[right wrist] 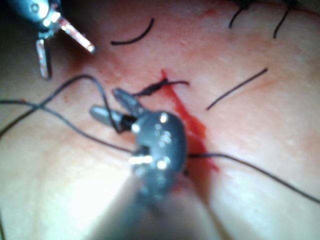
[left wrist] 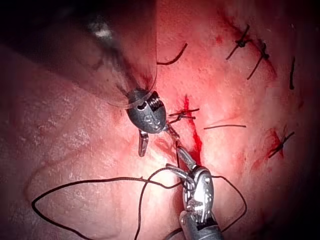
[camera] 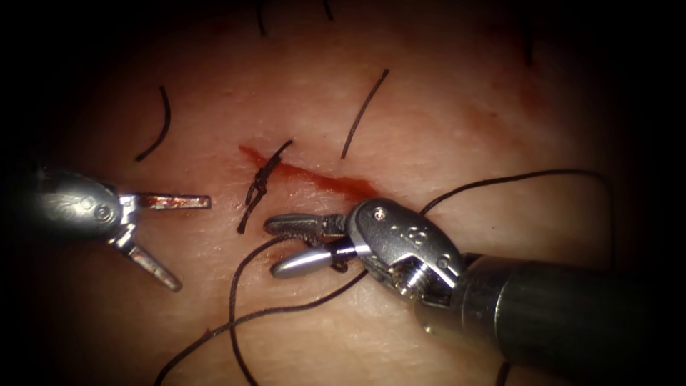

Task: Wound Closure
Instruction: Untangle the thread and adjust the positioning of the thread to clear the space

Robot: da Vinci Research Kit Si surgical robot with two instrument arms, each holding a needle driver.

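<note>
The cut (camera: 314,177) runs as a red line across the tissue (camera: 429,107). One knotted stitch (camera: 260,182) crosses it near its left end, tails sticking out. My right tool (camera: 271,247) lies just below the cut with its jaws open. The long dark thread (camera: 500,179) passes between them close to the hinge and loops down over the tissue; the same shows in the right wrist view (right wrist: 105,102). My left tool (camera: 191,243) stands left of the stitch, jaws wide open, holding nothing. The left wrist view has its jaws (left wrist: 159,142) beside the stitch (left wrist: 182,115).
Loose cut pieces of thread (camera: 158,125) (camera: 364,113) lie on the tissue above the cut. Red fluid (camera: 343,184) marks the wound line. Several finished stitches (left wrist: 245,44) cross other cuts farther off in the left wrist view.
</note>
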